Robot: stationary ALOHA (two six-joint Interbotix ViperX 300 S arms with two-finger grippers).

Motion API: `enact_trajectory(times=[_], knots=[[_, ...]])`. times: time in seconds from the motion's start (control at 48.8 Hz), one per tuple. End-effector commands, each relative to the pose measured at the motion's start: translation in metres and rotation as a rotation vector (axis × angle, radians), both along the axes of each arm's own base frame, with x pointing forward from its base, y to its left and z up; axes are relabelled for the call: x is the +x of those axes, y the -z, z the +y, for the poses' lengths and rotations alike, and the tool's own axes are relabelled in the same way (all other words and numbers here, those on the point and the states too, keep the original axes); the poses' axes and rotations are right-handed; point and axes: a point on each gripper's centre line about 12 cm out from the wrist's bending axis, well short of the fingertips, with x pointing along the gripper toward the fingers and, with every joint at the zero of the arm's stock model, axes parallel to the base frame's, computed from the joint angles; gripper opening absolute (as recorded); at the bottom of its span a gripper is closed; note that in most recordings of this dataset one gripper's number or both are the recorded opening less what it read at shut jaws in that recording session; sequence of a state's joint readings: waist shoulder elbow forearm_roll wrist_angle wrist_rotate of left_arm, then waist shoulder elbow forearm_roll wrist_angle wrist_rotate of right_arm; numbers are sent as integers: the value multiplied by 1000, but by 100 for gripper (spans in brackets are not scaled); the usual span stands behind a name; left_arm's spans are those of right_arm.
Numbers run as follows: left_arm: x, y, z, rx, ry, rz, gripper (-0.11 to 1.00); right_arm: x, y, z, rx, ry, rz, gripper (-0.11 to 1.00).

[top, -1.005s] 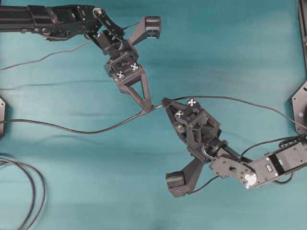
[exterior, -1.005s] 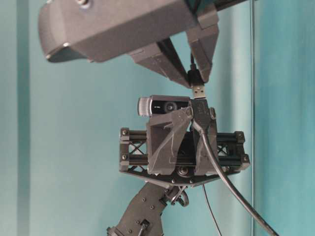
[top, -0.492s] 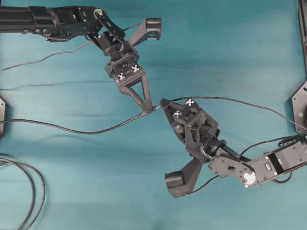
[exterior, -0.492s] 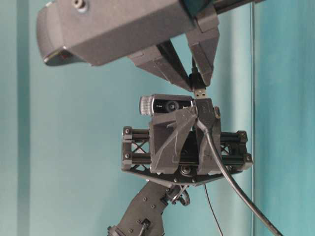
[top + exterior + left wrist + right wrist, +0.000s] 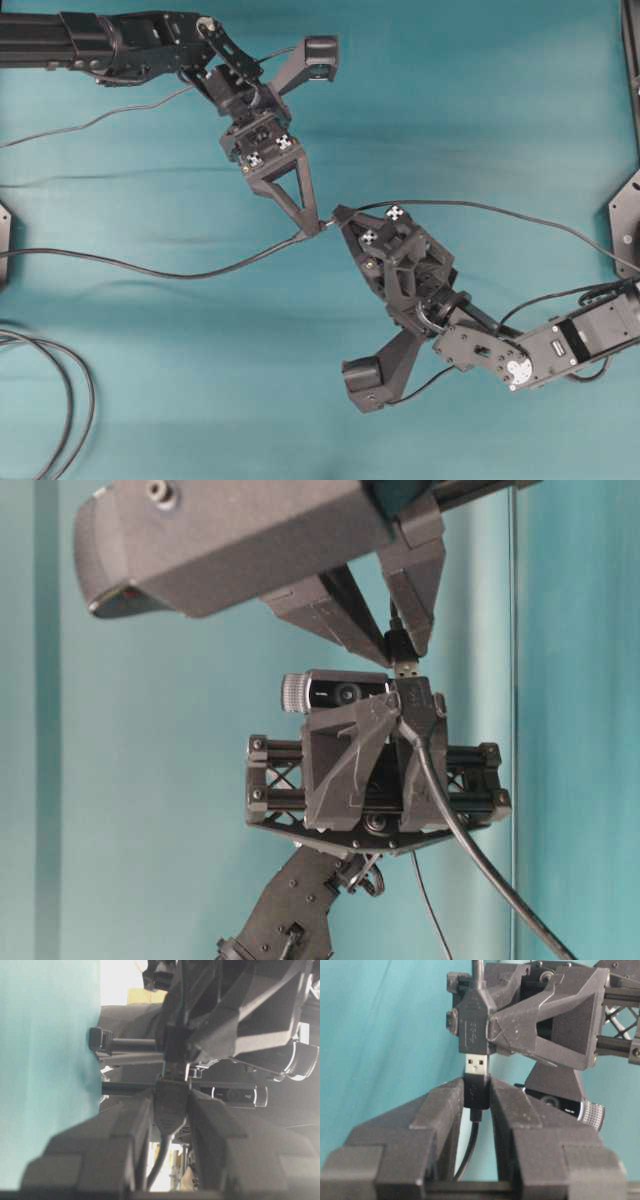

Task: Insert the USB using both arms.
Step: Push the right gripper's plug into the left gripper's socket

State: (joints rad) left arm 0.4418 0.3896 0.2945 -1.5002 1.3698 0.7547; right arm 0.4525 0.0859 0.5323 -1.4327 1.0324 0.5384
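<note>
The USB (image 5: pixel 472 1020) is a dark plug with a silvery tip (image 5: pixel 477 1066), and my right gripper is shut on its body (image 5: pixel 170 1102). Its thin cable trails off to the right. My left gripper is shut on the all-dark socket (image 5: pixel 477 1094), whose thicker cable runs left. Both claws meet tip to tip above the middle of the table. The silver tip (image 5: pixel 405 667) lines up with the socket (image 5: pixel 396 642) and touches its mouth, with most of the metal still showing.
A doubled black cable loop (image 5: pixel 70 400) lies at the bottom left. A dark arm base (image 5: pixel 625 225) sits at the right edge. The wrist cameras (image 5: pixel 318 50) (image 5: pixel 365 380) stick out beside each claw. A teal cloth (image 5: pixel 480 90) covers the table.
The two claws have barely moved. The silver tip was already at the socket's mouth a second ago and still meets it, with less metal showing from the table-level view.
</note>
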Motion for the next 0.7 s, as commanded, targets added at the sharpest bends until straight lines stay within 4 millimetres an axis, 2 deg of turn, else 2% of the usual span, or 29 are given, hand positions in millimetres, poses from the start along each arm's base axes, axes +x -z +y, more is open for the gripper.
enact_trajectory(times=[0.0, 0.677], knots=[[5, -14, 3, 11, -1, -40, 22, 6, -12, 2, 17, -11, -39, 20], [13, -18, 7, 26, 28, -72, 22, 14, -16, 11, 41, -47, -50, 20]])
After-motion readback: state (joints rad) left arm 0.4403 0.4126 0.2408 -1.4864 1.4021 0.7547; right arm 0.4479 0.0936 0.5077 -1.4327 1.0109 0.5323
